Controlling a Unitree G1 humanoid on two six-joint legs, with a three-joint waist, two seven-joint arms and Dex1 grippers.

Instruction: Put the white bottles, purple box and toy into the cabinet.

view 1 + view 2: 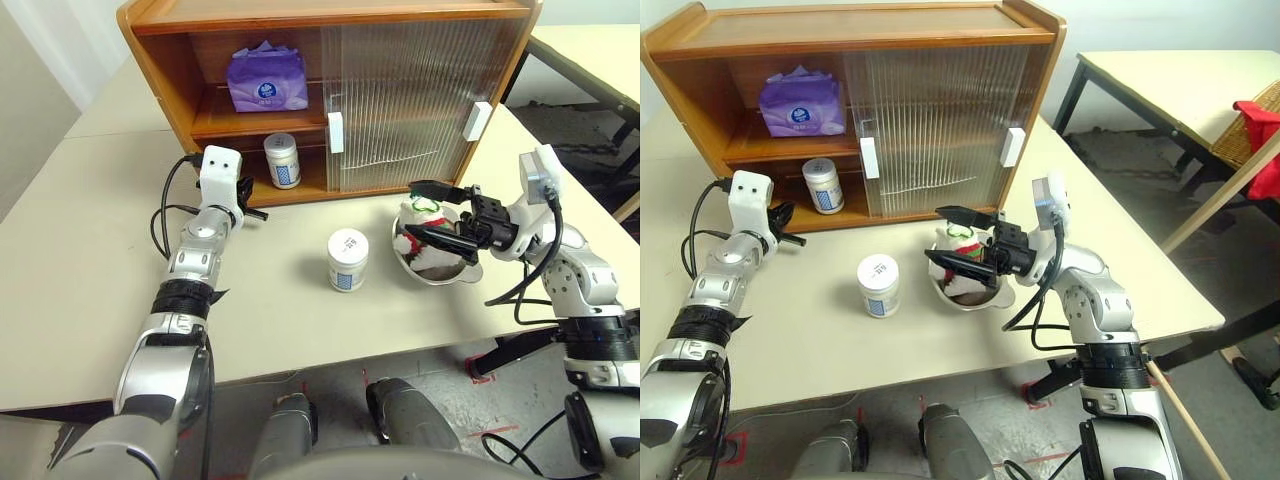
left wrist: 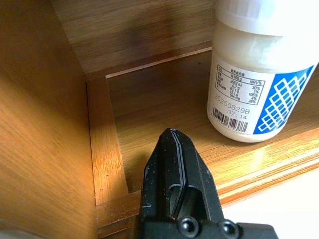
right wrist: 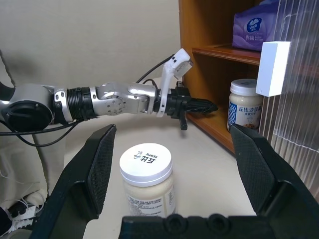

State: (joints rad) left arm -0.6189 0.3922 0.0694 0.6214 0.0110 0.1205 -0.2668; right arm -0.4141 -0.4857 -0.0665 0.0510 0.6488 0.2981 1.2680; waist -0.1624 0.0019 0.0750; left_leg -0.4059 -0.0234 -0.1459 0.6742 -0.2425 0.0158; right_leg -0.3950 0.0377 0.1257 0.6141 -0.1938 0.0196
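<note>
A cream table (image 1: 90, 300) holds, nearest the robot, one white bottle (image 1: 348, 259) standing upright on the bare top. Just to its right sits a shiny metal bowl (image 1: 440, 272) with the white plush toy (image 1: 418, 232) inside. The right gripper (image 1: 438, 211) hovers over the bowl, fingers spread wide, holding nothing. Farther back on the left, the left gripper (image 1: 257, 208) is closed and empty at the front lip of the wooden cabinet (image 1: 330, 15). Just inside, on the bottom shelf, stands the second white bottle (image 1: 282, 160). The purple box (image 1: 267, 80) rests on the upper shelf. Ribbed sliding doors (image 1: 410, 100) cover the cabinet's right side.
</note>
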